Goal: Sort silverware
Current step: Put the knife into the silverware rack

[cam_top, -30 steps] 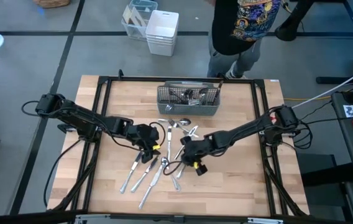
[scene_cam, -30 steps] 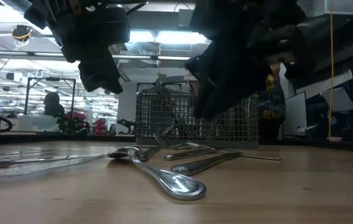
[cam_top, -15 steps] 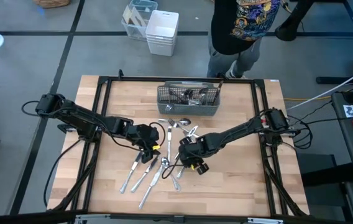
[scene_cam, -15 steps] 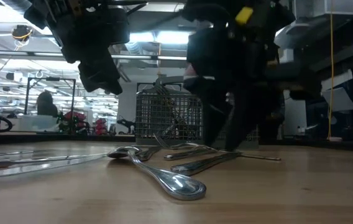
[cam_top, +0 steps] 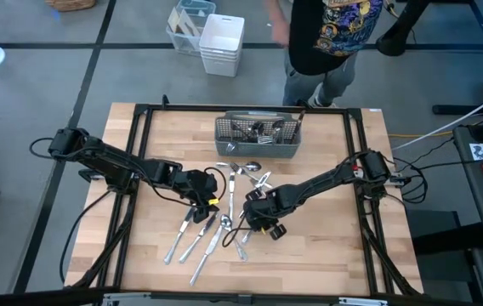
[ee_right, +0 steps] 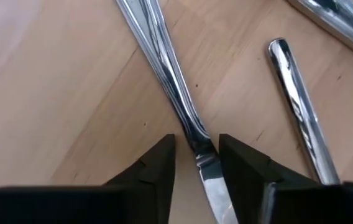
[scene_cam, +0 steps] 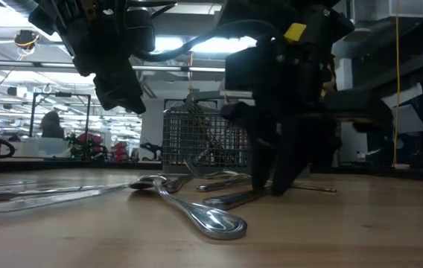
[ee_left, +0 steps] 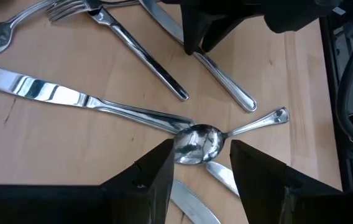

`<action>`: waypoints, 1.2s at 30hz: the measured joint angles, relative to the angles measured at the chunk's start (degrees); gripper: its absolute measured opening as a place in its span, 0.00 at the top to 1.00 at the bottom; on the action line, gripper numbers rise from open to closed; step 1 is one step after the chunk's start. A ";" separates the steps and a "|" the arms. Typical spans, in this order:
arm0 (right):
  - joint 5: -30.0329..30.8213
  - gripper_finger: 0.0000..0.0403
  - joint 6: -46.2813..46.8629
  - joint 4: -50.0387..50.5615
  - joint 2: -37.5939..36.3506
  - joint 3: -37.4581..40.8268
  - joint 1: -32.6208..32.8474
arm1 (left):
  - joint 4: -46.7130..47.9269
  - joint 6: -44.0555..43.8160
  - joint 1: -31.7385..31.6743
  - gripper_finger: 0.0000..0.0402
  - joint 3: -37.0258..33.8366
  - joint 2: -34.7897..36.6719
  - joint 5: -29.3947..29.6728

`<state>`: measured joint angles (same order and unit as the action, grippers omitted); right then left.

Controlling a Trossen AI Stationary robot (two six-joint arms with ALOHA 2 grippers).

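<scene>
The silverware [cam_top: 224, 223] lies loose on the wooden table, near its middle. My right gripper [ee_right: 196, 163] points steeply down, open, with its tips low over the tabletop [scene_cam: 269, 186]. Its fingers stand on either side of a slim silver knife [ee_right: 175, 93], where handle meets blade, and a narrow gap shows on each side. My left gripper [ee_left: 201, 168] hangs open above the table's left-middle [cam_top: 201, 204], over a spoon's bowl [ee_left: 195, 142], and touches nothing.
A grey mesh caddy [cam_top: 257, 138] with several pieces standing in it sits at the far middle. More knives, forks and spoons lie flat around both grippers. Black frame rails [cam_top: 139, 153] run along the table's sides. A person [cam_top: 331, 42] stands beyond the far edge.
My right gripper has come down toward the table and tipped to point more steeply down, so that its fingers now straddle the knife. The silverware lies as before.
</scene>
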<state>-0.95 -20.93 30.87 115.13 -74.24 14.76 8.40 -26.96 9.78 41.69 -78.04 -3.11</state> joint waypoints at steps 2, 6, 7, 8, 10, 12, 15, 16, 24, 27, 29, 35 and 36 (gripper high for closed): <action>-0.17 0.72 1.66 0.68 0.08 0.02 0.00 | -0.02 -0.01 0.00 0.63 0.00 0.00 0.00; -1.69 0.79 6.81 1.81 0.13 0.03 -0.02 | -0.02 -0.02 0.00 0.63 0.00 0.00 0.00; -1.84 0.81 8.09 2.04 0.13 0.04 -0.02 | -0.02 -0.02 0.00 0.63 0.00 0.00 0.00; -1.88 0.82 9.31 2.31 0.13 0.04 -0.02 | -0.02 -0.02 0.00 0.63 0.00 0.00 0.00; -1.99 0.84 11.92 2.95 0.13 0.04 -0.02 | -0.04 -0.02 0.00 0.63 0.00 0.00 0.00; -2.34 0.85 13.86 3.36 0.13 0.04 -0.04 | -0.04 -0.03 0.00 0.63 0.00 0.00 0.00; -2.68 0.87 16.20 3.41 0.13 0.09 -0.04 | -0.04 -0.04 0.00 0.63 0.00 0.00 0.00; -2.71 0.87 16.56 3.41 0.13 0.09 -0.04 | -0.04 -0.04 0.00 0.63 0.00 0.00 0.00; -3.17 0.88 16.85 6.47 0.36 -1.58 -0.04 | -0.04 -0.04 0.00 0.63 0.00 0.00 0.00; -3.17 0.88 16.85 10.33 0.50 -3.76 -0.04 | -0.04 -0.06 0.00 0.63 0.00 0.00 0.00; -3.15 0.88 16.85 13.55 0.66 -5.30 -0.04 | -0.04 -0.04 0.00 0.63 0.01 0.00 -0.01; -1.09 0.88 16.83 21.11 0.61 -7.94 -0.04 | -0.04 0.25 0.00 0.63 0.02 0.00 -0.02; -1.00 0.88 16.83 21.66 0.61 -8.01 -0.04 | -0.04 0.44 0.00 0.63 0.02 0.00 -0.02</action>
<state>-1.95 -4.10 52.53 115.74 -82.25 14.72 8.36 -26.52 9.78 41.71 -78.04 -3.14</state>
